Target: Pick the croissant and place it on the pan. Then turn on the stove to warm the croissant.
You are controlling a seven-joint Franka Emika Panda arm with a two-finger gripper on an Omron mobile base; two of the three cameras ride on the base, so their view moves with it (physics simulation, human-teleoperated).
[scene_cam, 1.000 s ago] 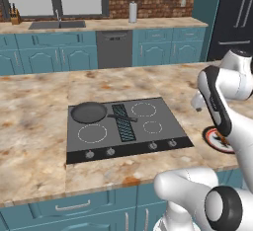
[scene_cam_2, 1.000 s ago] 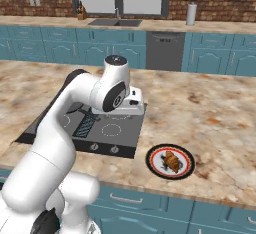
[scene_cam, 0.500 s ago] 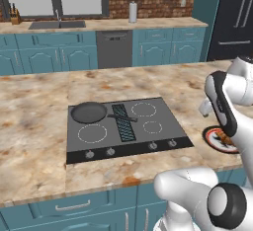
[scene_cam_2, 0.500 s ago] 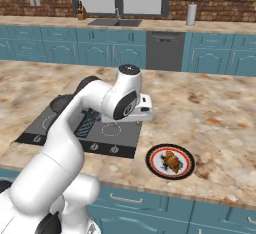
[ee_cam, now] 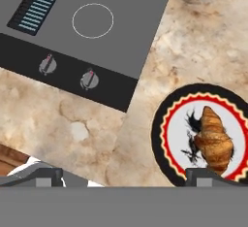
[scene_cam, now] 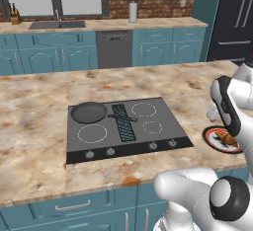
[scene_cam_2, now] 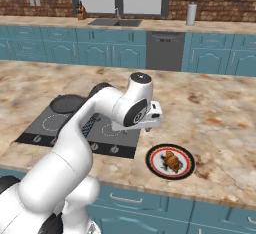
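My end effector [ee_cam: 125, 173] hangs above the marble bench [scene_cam_2: 220, 143], fingers spread wide and empty, one fingertip [ee_cam: 210, 175] lined up over the near edge of the red-rimmed plate [ee_cam: 167, 124]. The croissant [ee_cam: 213, 141] lies on that plate, near the bench's front edge, beside the stove [scene_cam: 148, 138] and off its right end. I judge the wide spread suits a descent around the pastry. Four grey knobs [ee_cam: 89, 79] sit along the stove's front strip. Farther off, the pan [scene_cam: 89, 112] rests empty on the stove's rear left burner, handle toward the ribbed grille [scene_cam: 123, 121].
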